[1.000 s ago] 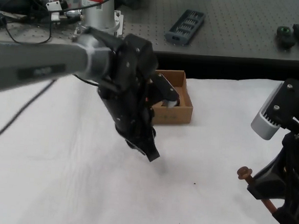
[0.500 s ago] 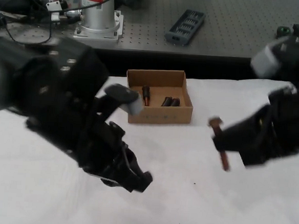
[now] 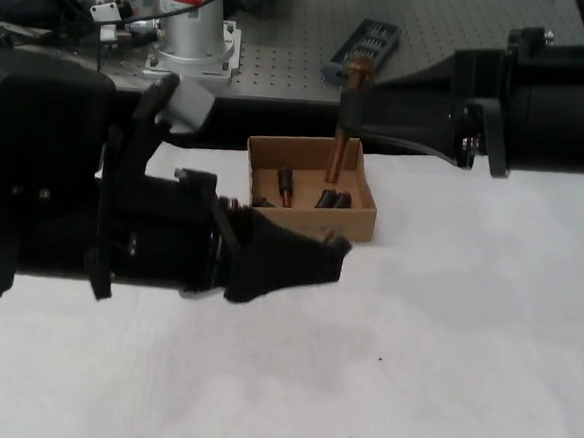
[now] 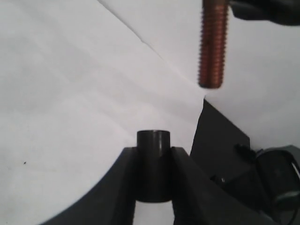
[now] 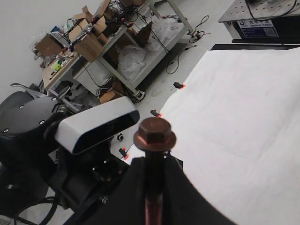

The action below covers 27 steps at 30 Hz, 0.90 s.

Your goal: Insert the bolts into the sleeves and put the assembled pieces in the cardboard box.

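Left gripper [image 4: 153,154] clamped on upright sleeve [image 4: 153,138], above mid-bench | right gripper [image 5: 154,171] pinching bolt [image 5: 154,135], raised by cardboard box [image 3: 317,224] toward bench's far edge | risk: bolt tip sits off the bore, so it could catch the rim and jam or slip.

Bolt [image 4: 214,44]: copper-coloured metal, shank ridged with thread, dull sheen.
Sleeve [image 4: 153,140]: dark, smooth wall with a faint sheen; material cannot be told.
Box [image 3: 344,223]: brown cardboard, matt.
Bench cover [image 3: 465,321]: white sheet, matt, creased; cloth or paper cannot be told.
Left gripper [image 4: 153,157]: jaws of black plastic, matt, smooth.
Right gripper [image 5: 154,164]: jaws likewise.
Camera housing [image 5: 96,124]: pale grey plastic, smooth, slight gloss.
Plate [image 3: 436,29], beyond the bench's far edge: grey metal, matt, drilled.
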Motion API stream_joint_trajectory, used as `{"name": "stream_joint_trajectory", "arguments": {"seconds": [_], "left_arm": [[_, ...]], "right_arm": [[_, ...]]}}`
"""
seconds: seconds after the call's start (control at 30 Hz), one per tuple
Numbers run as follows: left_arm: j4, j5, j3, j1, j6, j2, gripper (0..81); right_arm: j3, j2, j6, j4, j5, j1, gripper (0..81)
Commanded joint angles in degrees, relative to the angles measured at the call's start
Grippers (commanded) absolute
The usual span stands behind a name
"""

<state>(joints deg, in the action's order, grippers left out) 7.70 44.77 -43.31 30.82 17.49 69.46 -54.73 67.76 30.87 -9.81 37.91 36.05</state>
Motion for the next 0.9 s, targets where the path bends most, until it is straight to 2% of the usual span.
{"name": "stream_joint_trajectory", "arguments": {"seconds": [0.0, 0.23, 0.43, 0.87], "left_arm": [[5.2, -1.88, -0.14, -0.34, 4.66, -0.7, 0.6], [7.85, -2.39, -0.14, -0.34, 7.9, -0.7, 0.6], [7.84, -6.98, -0.14, -0.34, 8.29, -0.7, 0.6], [7.33, -6.95, -0.14, -0.34, 8.57, -3.25, 0.6]], "right_arm": [[-0.3, -0.17, 0.12, 1.26, 0.83, 0.1, 2.9], [-0.3, -0.17, -0.01, 1.26, -0.14, 0.1, 2.9], [-0.3, -0.17, -2.01, 1.26, -4.34, -0.05, 2.9], [-0.3, 1.07, -3.43, 1.76, -7.75, -0.05, 2.9]]}}
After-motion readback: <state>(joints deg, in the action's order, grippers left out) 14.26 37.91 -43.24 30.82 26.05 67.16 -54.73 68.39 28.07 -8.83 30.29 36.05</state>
